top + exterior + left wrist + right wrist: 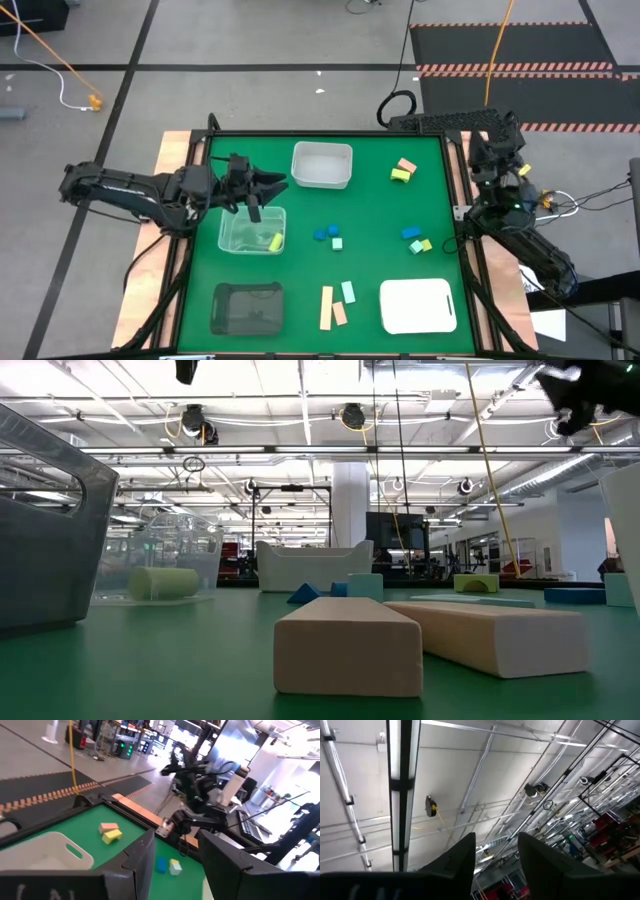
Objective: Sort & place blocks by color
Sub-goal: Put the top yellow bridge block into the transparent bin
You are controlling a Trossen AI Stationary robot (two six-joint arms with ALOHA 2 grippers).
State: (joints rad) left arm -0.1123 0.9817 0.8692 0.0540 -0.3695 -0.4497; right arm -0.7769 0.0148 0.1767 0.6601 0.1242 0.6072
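Hovering over the clear tray (252, 231) near the bench's (380, 215) left side, left end effector (262, 190) with fingers (142, 865) spread apart, nothing between them. Lying inside that clear tray, one yellow-green block (274, 241), seen in the low view as a pale cylinder (164, 582) behind the clear wall.

Parked off the bench's right edge, right end effector (497, 135) raised and pointing at the ceiling, fingers (457, 857) apart and empty.

Sitting toward the far right corner, a tan-pink block (406, 165) touching a yellow block (400, 175); same pair visible past the left fingers in the left wrist view (111, 832). Resting mid-bench, two blue blocks (326, 233) with a mint cube (338, 243) just beside them. Grouped further right, a blue block (411, 233), a mint block (416, 246) and a yellow-green block (426, 244), close together.

Lying near the front edge, two tan-pink bars (331, 307) side by side, with a mint bar (348, 292) just beside them; filling the foreground of the low view, the same tan bars (347, 645).

Standing empty at the far side, a white tray (322, 165). Placed at front left, a dark tray (248, 307); at front right, a white lid-like tray (418, 305).
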